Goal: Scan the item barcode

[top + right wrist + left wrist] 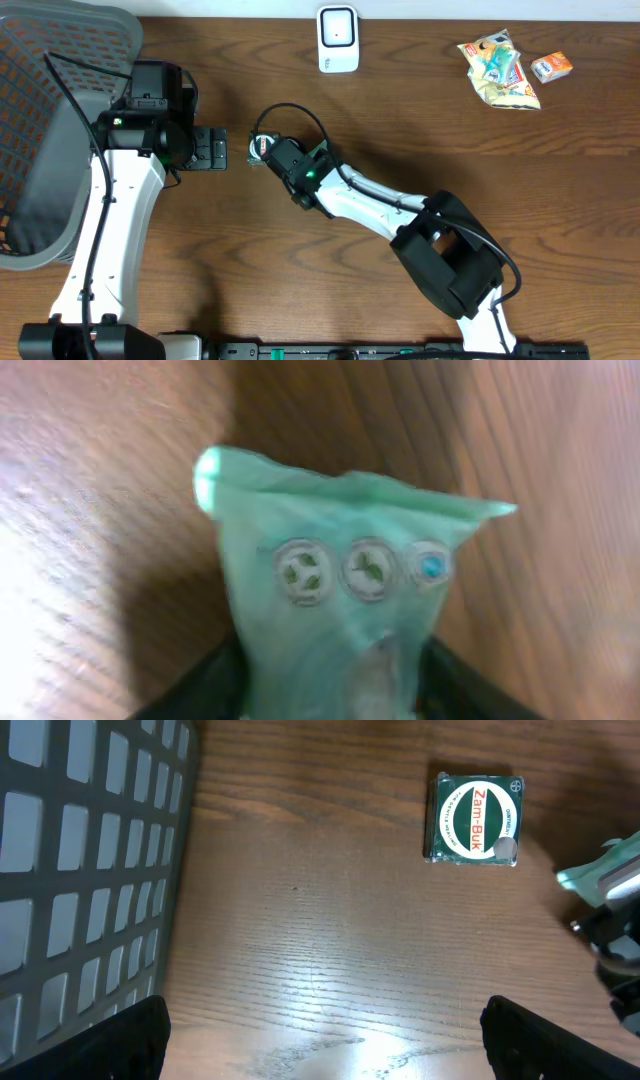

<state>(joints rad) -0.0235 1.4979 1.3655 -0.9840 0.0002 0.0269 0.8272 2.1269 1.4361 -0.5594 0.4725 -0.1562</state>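
Two right fingers (pixel 190 700) are pinching the lower end of a pale green packet (pixel 340 580), one on each side, so they are clamped on it. The left fingers (pixel 110 1045) are hanging wide apart with nothing between them. Judging by its crimped, puckered top edge, the packet is looking like thin sealed film: light, soft, liable to flop and a little slippery. A hold on a sealed margin is therefore seeming wisest, since it is leaving the flat faces uncovered. No barcode is showing on the side with the three round marks. From overhead the packet itself is hiding under the right arm's end, left of centre, just beside a green Zam-Buk box (pixel 259 147) lying on the wooden worktop (pixel 420 120). Further out, a white scanner (pixel 338 38) is standing at top centre, well apart from the packet. Snack bags (pixel 497 68) and a small orange carton (pixel 551 66) are lying at upper right. A grey mesh basket (pixel 70 190) is filling the left edge, and nothing is showing inside its visible part.
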